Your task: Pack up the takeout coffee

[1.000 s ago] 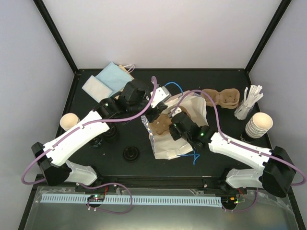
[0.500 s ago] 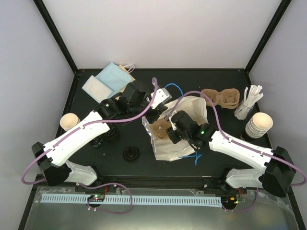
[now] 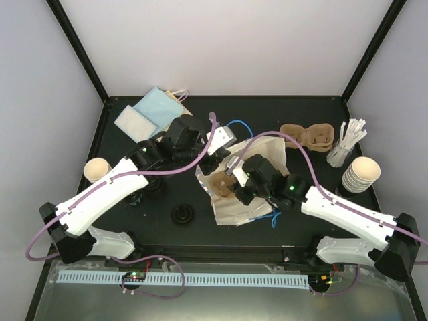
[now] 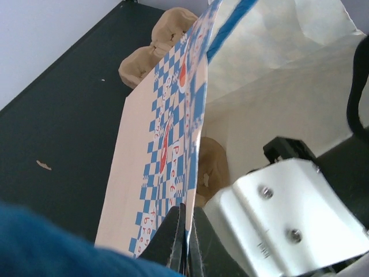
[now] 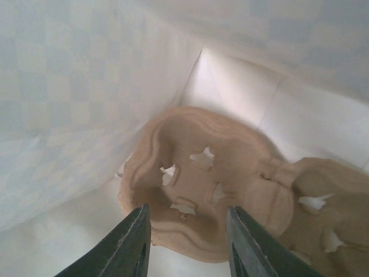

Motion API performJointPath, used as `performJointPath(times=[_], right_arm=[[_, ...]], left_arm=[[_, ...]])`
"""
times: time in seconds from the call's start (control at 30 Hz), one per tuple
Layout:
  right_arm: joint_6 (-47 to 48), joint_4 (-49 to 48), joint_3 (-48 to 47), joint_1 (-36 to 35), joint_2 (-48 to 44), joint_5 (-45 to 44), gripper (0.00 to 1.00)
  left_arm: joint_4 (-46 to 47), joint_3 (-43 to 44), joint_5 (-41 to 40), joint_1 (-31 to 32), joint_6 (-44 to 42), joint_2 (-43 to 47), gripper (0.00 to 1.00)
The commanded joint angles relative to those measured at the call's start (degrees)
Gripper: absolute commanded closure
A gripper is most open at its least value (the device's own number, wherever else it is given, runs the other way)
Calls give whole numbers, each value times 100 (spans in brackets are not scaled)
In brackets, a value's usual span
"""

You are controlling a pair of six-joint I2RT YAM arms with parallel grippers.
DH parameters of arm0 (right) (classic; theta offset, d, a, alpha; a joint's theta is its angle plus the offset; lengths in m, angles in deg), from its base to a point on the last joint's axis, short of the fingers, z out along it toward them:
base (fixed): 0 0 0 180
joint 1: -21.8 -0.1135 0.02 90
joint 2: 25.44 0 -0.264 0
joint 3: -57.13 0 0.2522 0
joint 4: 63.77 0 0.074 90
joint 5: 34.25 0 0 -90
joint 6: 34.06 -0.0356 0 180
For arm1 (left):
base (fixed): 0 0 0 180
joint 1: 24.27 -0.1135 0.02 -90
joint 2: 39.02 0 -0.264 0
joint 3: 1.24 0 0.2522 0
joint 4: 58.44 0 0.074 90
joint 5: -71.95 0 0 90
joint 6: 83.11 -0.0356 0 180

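- Left claw (image 4: pixel 186 224): fingers together, pinching the upper edge of the blue-checked bag (image 4: pixel 164 150).
- Right claw (image 5: pixel 187 228): inside the bag, fingers apart, holding nothing, poised over the near rim of the pulp cup tray (image 5: pixel 230 173); contact unclear.
- Tray lies deep inside the bag.

Overhead and behind, looking down on the whole bench (image 3: pixel 301 107); left wrist, close along the mouth of the bag (image 4: pixel 167 150) — right wrist, deep inside, tight on the tray (image 5: pixel 213 173), shared by all.
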Motion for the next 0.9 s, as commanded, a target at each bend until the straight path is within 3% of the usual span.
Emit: performJointPath(times=[0.0,0.17,0.27,0.33,0.37,0.57,0.87], right_arm=[[832,-308,102,-48,-477,-11,60],[2323,-573,569,-125,-1009,635,65],[3056,-507,715,-135,-1116,1016,82],[3134,-506,653,-136,-1032,1003,96],[3085,-495,593,-136,-947,884,99],[3549,249,32,-225,-86,893,99],[3969,499,5,-668,818,-116,99]], left_arm=[[13,-115,28,42,-280,473,98],[28,-235,42,42,-443,663,98],[-26,-236,76,43,-499,694,98],[-46,-232,98,51,-523,708,98],[-58,-240,109,51,-544,713,98],[-54,-283,165,56,-574,735,98],[-10,-427,249,78,-609,780,98]])
